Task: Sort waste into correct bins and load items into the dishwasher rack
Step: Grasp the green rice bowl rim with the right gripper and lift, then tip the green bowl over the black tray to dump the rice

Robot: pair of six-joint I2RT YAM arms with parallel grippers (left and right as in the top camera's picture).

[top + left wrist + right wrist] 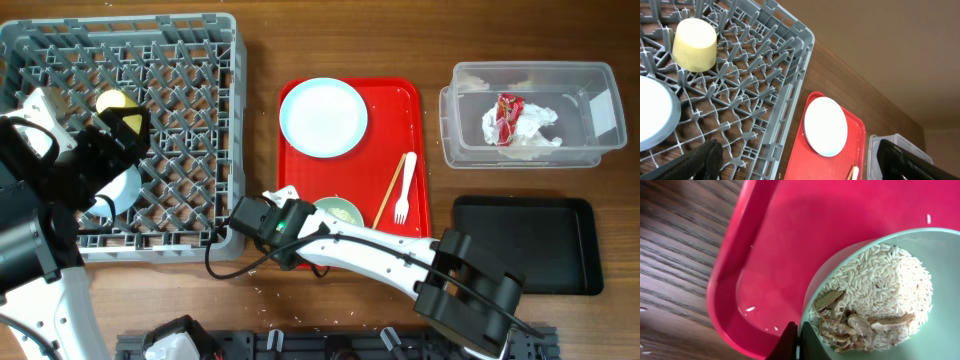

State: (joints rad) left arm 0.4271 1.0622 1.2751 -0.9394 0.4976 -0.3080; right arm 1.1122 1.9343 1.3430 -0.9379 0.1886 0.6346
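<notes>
Right gripper [797, 342] fingers clamped on mint green bowl [935, 330] rim at red tray [805, 240] corner; bowl holds food scraps with rice [875, 295]. Left gripper [797, 150] fingers wide apart over dishwasher rack [765, 65]. Yellow cup [695, 44] sits inverted inside, light blue bowl [655, 115] near it.

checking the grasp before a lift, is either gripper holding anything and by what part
The right gripper pinches the mint green bowl by its rim; the left gripper is open, holding nothing.
</notes>
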